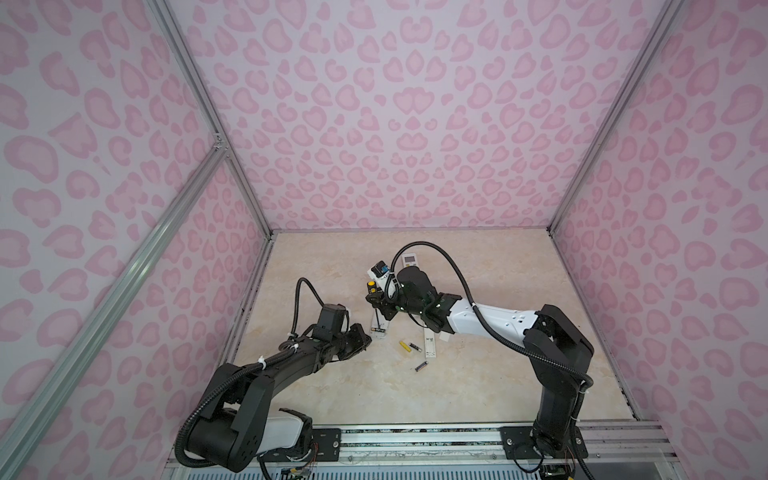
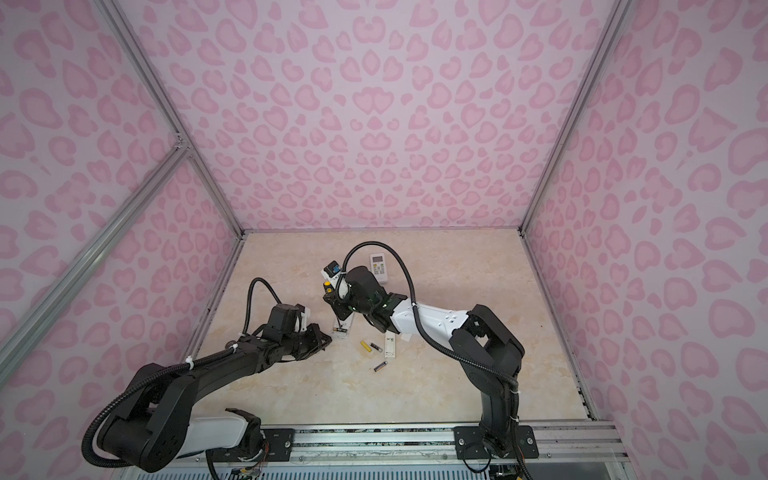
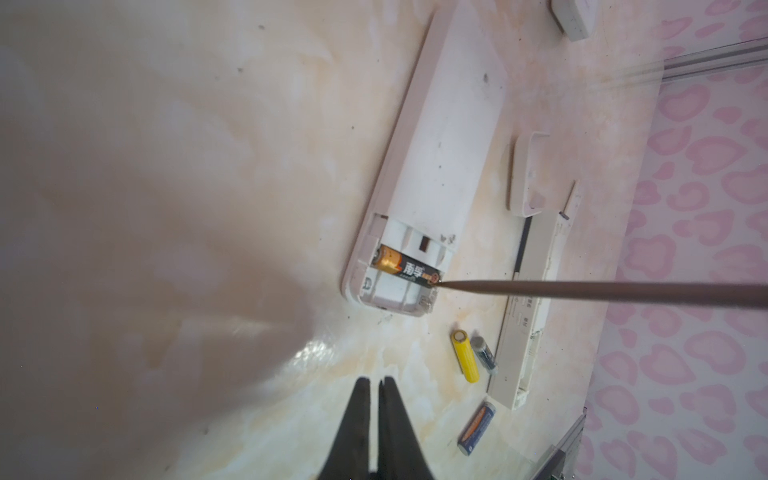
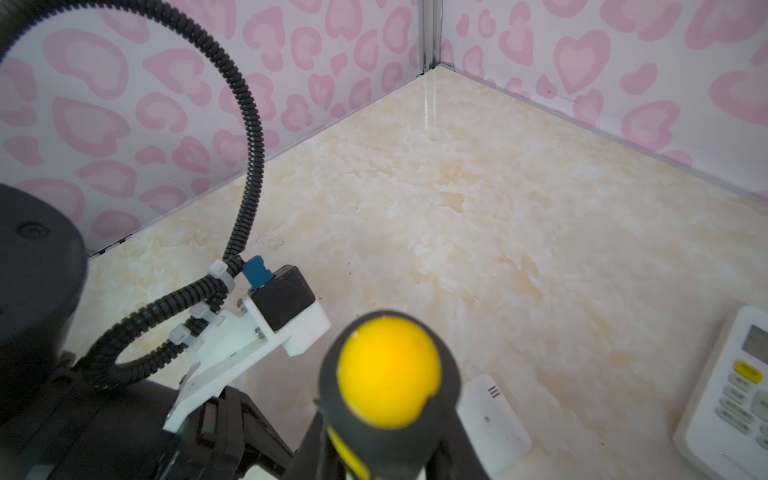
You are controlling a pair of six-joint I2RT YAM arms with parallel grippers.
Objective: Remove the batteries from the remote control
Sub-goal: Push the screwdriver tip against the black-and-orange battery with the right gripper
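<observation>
Here our right tool (image 1: 375, 300) clamps the screwdriver (image 3: 582, 289), its tip touching the one battery (image 3: 409, 270) seated in the remote (image 3: 449, 124), just ahead of our left tool (image 3: 375, 384), which is nearly closed and empty. Three loose batteries (image 3: 465, 355) lie on the table (image 3: 166, 166) beside that tool.

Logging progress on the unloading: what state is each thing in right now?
white remote: face down, compartment open
battery in compartment: seated, screwdriver tip at its end
yellow battery: out, lying loose
dark battery: out, beside the yellow one
blue battery: out, lying loose
battery cover: off, beside the remote
left gripper: shut, empty
right gripper: shut on screwdriver
</observation>
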